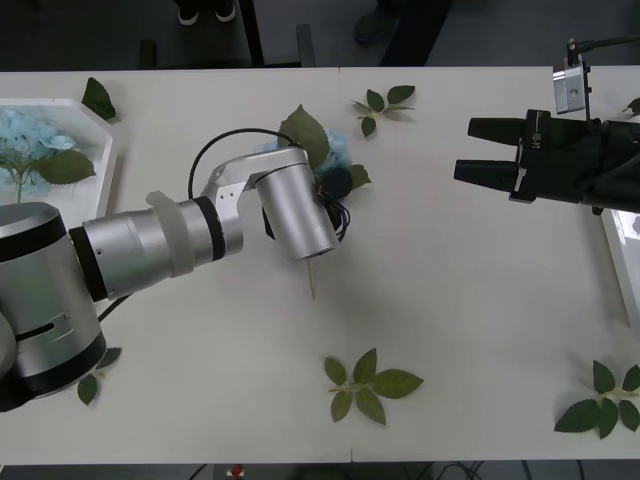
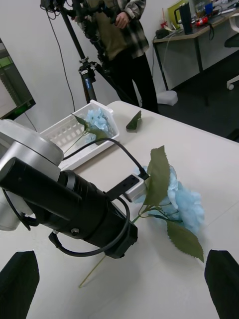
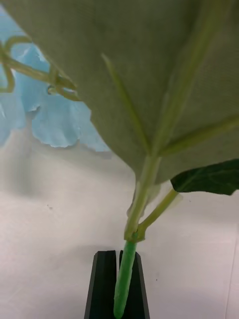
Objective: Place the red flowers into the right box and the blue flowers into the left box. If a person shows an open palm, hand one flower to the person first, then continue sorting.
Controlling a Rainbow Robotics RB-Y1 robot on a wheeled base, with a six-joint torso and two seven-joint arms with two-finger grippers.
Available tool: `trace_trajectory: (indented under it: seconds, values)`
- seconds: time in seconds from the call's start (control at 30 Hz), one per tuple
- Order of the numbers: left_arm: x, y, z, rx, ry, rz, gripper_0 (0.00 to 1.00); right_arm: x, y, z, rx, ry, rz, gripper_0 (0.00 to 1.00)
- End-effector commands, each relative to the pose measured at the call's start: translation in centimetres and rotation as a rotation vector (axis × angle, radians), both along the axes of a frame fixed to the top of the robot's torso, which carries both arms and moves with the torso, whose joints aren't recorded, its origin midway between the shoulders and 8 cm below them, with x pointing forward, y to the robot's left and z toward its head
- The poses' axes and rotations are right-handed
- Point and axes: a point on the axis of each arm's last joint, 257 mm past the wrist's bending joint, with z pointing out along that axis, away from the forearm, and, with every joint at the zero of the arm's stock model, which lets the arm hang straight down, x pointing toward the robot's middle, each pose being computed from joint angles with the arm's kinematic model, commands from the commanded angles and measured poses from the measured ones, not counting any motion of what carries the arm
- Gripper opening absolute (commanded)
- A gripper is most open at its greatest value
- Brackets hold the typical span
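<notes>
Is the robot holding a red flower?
No, the left gripper is shut on the stem of a blue flower.

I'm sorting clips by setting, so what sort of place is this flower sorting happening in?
Most likely an office or lab used for recording. Behind the white table there is a camera tripod, a desk with clutter and a monitor at the edge.
</notes>
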Motion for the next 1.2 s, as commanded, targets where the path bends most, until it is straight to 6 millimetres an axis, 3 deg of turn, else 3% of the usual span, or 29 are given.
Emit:
trace_trajectory:
  seconds: [0.03, 0.2, 0.63, 0.93, 1.2]
  values:
    - [0.0, 4.3, 2.8, 0.043, 0.013, -0.061, 0.00, -0.2, -0.5, 0.9, -0.037, -0.032, 0.005, 0.97]
    - [-1.2, 9.3, 5.1, 0.103, 0.052, -0.087, 0.00, -0.2, -0.5, 0.8, -0.039, -0.032, 0.008, 0.97]
    - [-3.0, 17.7, 11.7, 0.114, 0.142, -0.115, 0.00, -0.3, -0.6, 0.8, -0.039, -0.031, 0.009, 0.97]
    - [-3.1, 21.2, 14.9, 0.155, 0.170, -0.114, 0.00, -0.3, -0.5, 1.0, -0.038, -0.035, 0.010, 0.97]
    - [-3.6, 21.9, 16.1, 0.054, 0.189, -0.138, 0.00, -0.3, -0.5, 1.1, -0.038, -0.036, 0.010, 0.97]
